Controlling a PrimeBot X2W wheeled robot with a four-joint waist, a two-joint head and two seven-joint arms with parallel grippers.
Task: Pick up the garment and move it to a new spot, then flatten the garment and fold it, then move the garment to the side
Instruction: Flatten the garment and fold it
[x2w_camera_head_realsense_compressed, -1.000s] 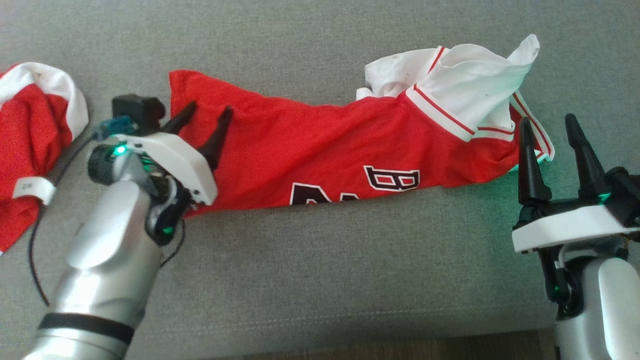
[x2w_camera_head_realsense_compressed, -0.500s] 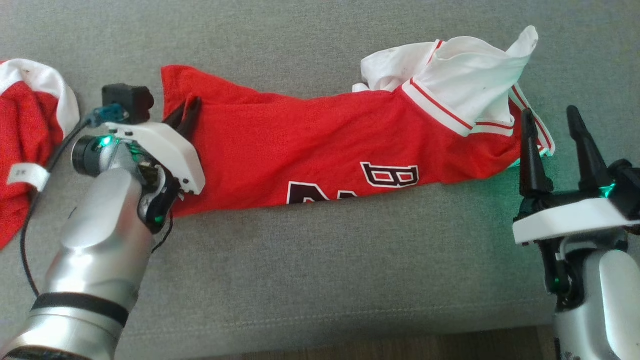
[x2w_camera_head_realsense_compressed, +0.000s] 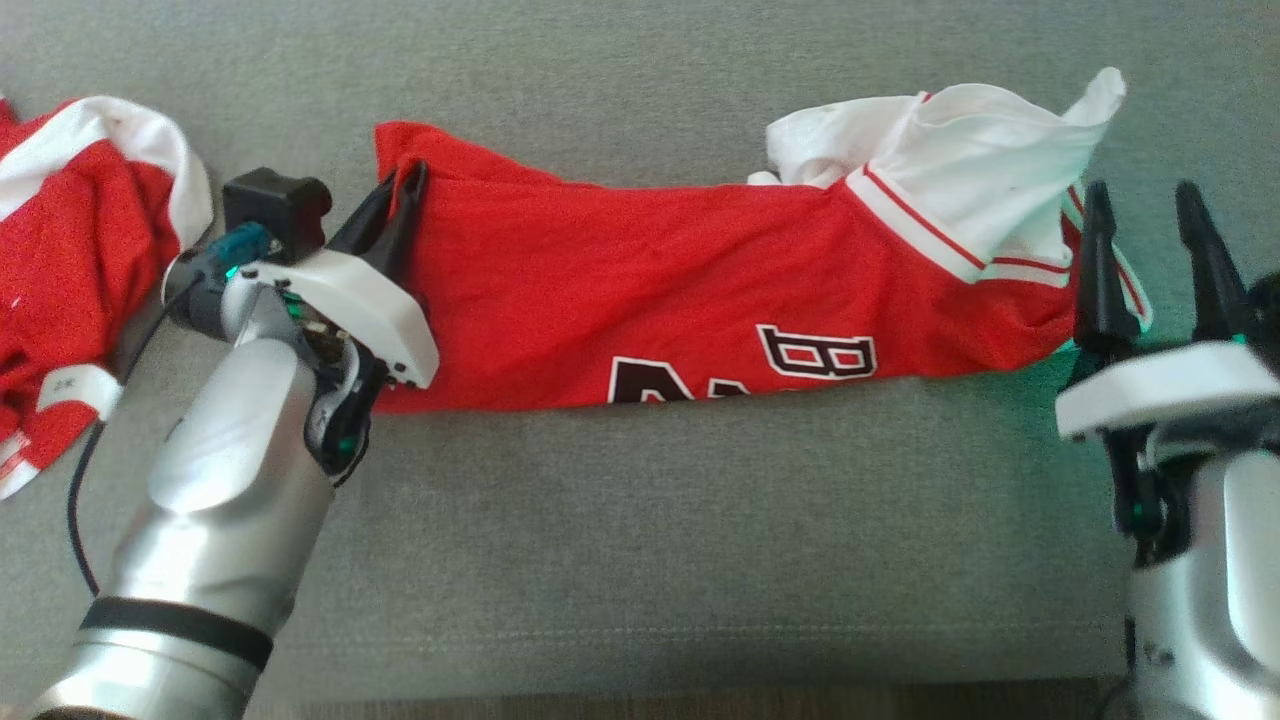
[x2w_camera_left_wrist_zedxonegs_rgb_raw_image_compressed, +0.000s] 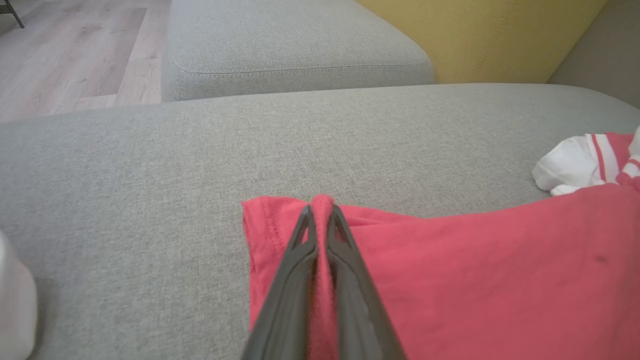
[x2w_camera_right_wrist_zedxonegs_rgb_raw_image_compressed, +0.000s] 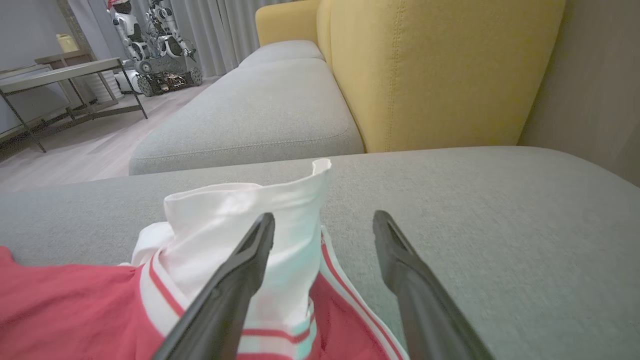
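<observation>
Head view is showing the red shirt (x2w_camera_head_realsense_compressed: 700, 290) lying stretched sideways across a gray sofa cushion (x2w_camera_head_realsense_compressed: 640, 560), its near edge running almost straight from left to right. The left gripper (x2w_camera_head_realsense_compressed: 405, 178) is pinching the shirt's left hem edge. Its two dark fingers are pressing together with a ridge of red cloth standing up between them, as the left wrist view is making plain. The right gripper (x2w_camera_head_realsense_compressed: 1145, 195) is hovering at the shirt's other end, its fingers standing wide apart with nothing between them. One finger is sitting over the white sleeve (x2w_camera_head_realsense_compressed: 960, 150); whether it is touching the cloth I cannot tell. The other is sitting over bare cushion just beyond the cloth's right edge. A second red and white garment (x2w_camera_head_realsense_compressed: 70, 250) is lying crumpled at the far left, apart from the pinched hem. Open gray fabric is lying between the shirt's near edge and the cushion's front edge, where a thin band of wooden floor (x2w_camera_head_realsense_compressed: 700, 708) is showing. Behind the shirt, more bare cushion is running back to a yellow backrest (x2w_camera_right_wrist_zedxonegs_rgb_raw_image_compressed: 440, 70).
</observation>
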